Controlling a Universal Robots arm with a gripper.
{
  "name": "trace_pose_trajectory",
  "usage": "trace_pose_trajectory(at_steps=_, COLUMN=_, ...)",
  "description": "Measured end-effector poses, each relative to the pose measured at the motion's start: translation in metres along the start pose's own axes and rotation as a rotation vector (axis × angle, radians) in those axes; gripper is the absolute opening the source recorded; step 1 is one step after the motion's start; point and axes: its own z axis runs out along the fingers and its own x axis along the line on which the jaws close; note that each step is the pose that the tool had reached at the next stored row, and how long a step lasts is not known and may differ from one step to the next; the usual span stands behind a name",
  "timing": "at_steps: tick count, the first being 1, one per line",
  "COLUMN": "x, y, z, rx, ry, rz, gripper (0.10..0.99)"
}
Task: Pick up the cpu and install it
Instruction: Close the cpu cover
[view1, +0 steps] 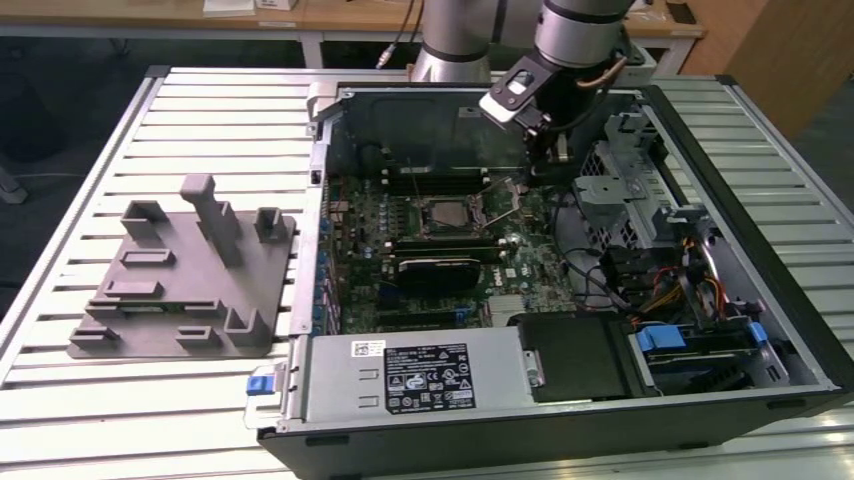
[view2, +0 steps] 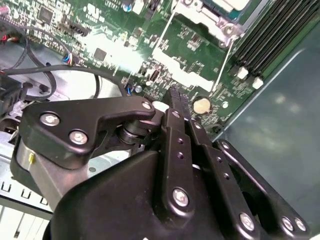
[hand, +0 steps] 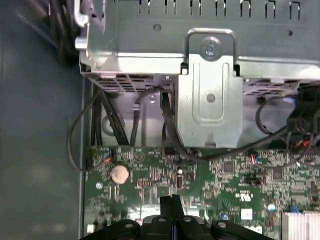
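Partly, closed fingers (hand: 166, 205) mask the motherboard (hand: 225, 180).

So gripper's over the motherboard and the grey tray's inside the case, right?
Not quite. The tray is outside the case: it sits on the table, at the exterior view's left of the case. The gripper is over the motherboard, as you said. The exterior view shows both.

Bearing fine print too small for reading: black label (view1: 427, 377) lying at six o'clock inside the computer case (view1: 534, 450).
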Motion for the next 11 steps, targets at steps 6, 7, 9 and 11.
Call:
trace_pose_trajectory(at_steps=6, x=0.0001, y=0.0078, z=0.0082, rx=0.002, ry=0.0002, rz=0.0, gripper=0.106)
trace_pose_trajectory(at_steps=7, x=0.0001, y=0.0086, z=0.0096, rx=0.002, ry=0.0001, rz=0.0, gripper=0.106)
trace_pose_trajectory(at_steps=9, x=0.0001, y=0.0095, z=0.0128, rx=0.003, ry=0.0, rz=0.0, gripper=0.106)
trace_pose_trajectory(at_steps=11, x=0.0002, y=0.0095, z=0.0164, rx=0.004, ry=0.0001, rz=0.0, gripper=0.106)
